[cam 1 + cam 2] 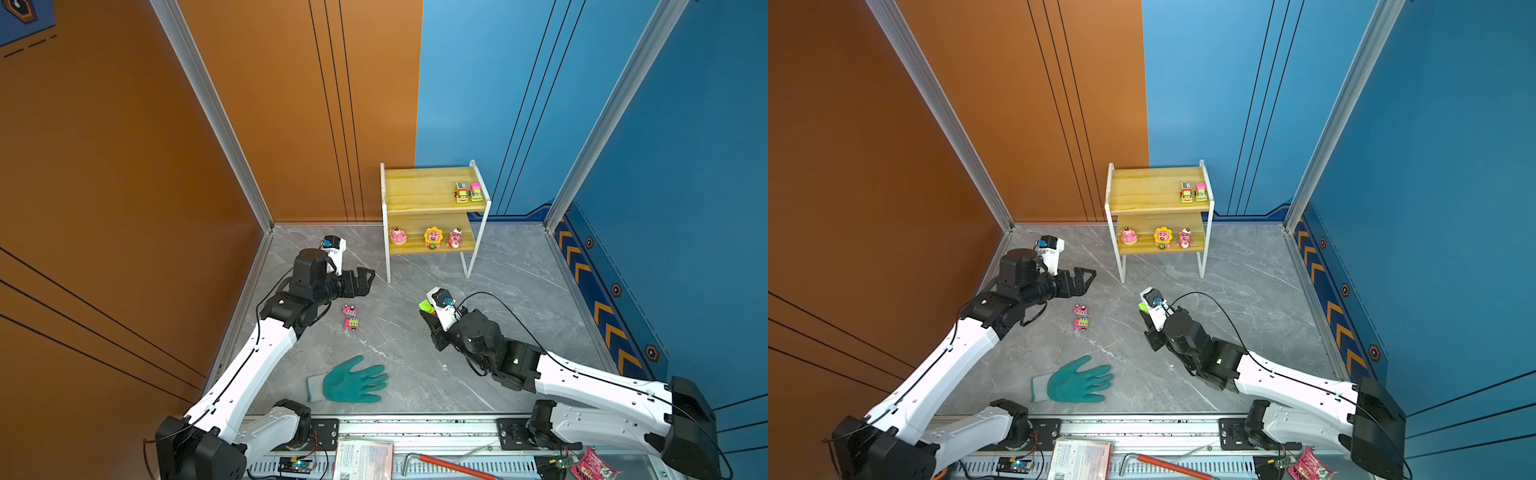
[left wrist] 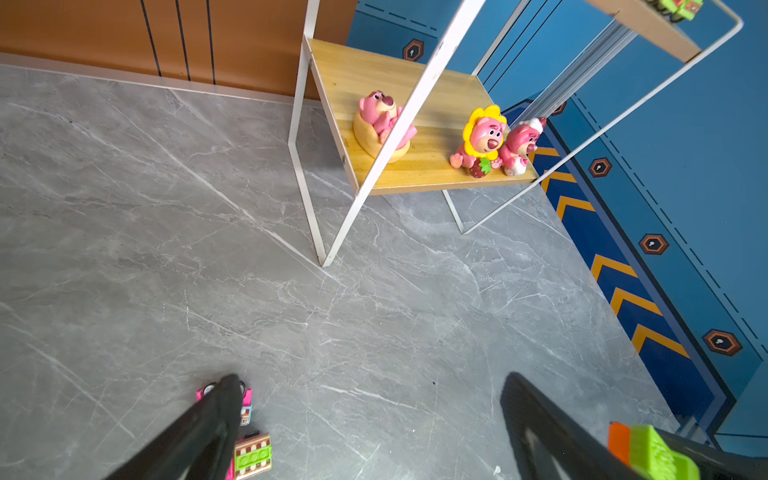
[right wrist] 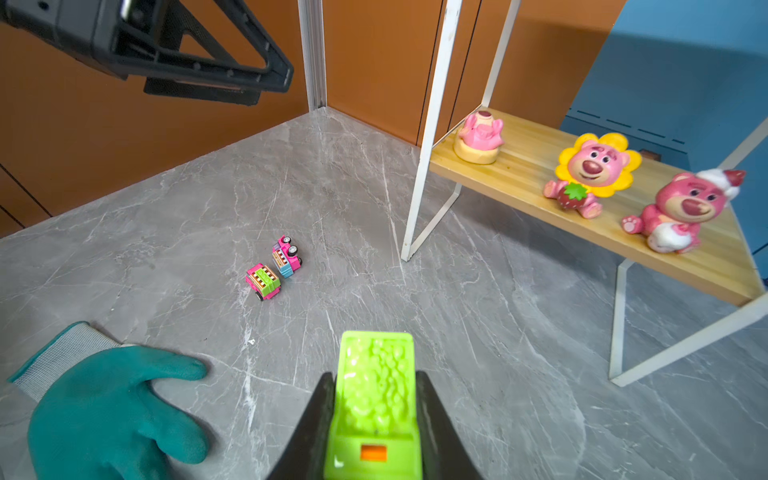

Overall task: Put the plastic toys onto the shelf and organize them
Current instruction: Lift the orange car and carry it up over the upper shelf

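Between orange and blue walls (image 1: 291,104), on the grey marble floor (image 1: 519,291), the shelf (image 1: 432,203) holds three bears (image 1: 433,237) below and two cars (image 1: 468,192) on top. In front of it the right claw (image 3: 374,374) pinches a green car (image 3: 374,399); the left claw (image 1: 369,282) hangs spread near two pink cars (image 1: 351,323).

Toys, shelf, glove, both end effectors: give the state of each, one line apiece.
Left end effector, open, empty.
Right end effector, shut on green car.
Blue-fronted pink car, floor, tipped on its side.
Green-roofed pink car, floor, upright.
Yellow car and pink-topped car, upright on top board.
Tub bear, sunflower bear, cream-hat bear, seated on lower board.
Glove, flat on floor.
Shelf, standing upright.
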You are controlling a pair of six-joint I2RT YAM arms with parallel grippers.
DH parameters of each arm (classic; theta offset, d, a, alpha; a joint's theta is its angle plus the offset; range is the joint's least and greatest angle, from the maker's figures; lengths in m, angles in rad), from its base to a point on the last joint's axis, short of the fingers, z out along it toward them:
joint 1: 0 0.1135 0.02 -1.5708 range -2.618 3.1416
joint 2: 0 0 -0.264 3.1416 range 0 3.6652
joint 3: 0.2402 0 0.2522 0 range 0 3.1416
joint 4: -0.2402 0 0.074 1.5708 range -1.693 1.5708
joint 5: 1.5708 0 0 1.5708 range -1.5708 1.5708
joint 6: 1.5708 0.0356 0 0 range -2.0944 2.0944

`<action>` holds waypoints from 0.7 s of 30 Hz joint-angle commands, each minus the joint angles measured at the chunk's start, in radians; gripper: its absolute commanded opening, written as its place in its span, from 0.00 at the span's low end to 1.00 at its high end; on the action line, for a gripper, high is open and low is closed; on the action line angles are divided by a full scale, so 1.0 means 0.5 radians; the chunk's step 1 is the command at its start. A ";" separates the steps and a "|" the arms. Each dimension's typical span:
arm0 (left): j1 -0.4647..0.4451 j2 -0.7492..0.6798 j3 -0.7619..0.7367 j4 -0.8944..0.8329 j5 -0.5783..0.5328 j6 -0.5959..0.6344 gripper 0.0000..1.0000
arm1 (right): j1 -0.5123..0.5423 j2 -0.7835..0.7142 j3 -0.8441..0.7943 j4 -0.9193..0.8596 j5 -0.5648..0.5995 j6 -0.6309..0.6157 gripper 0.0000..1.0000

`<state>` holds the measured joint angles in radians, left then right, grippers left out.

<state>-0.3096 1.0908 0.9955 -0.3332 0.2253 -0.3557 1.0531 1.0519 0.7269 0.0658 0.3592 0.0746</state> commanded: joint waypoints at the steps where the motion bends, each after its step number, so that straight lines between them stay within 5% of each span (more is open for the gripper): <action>1: 0.013 -0.043 -0.048 0.088 0.008 0.051 0.98 | 0.035 -0.069 0.186 -0.304 0.188 -0.027 0.21; 9: -0.066 -0.065 -0.077 0.129 -0.026 0.110 0.98 | 0.008 0.067 0.792 -0.694 0.360 -0.058 0.22; 21: -0.295 -0.099 -0.096 0.104 -0.248 0.171 0.97 | -0.365 0.788 1.955 -1.259 0.241 0.049 0.25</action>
<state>-0.4366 1.0607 0.9619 -0.2871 0.1513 -0.2932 0.9028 1.3960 1.6207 -0.4492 0.4950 0.0765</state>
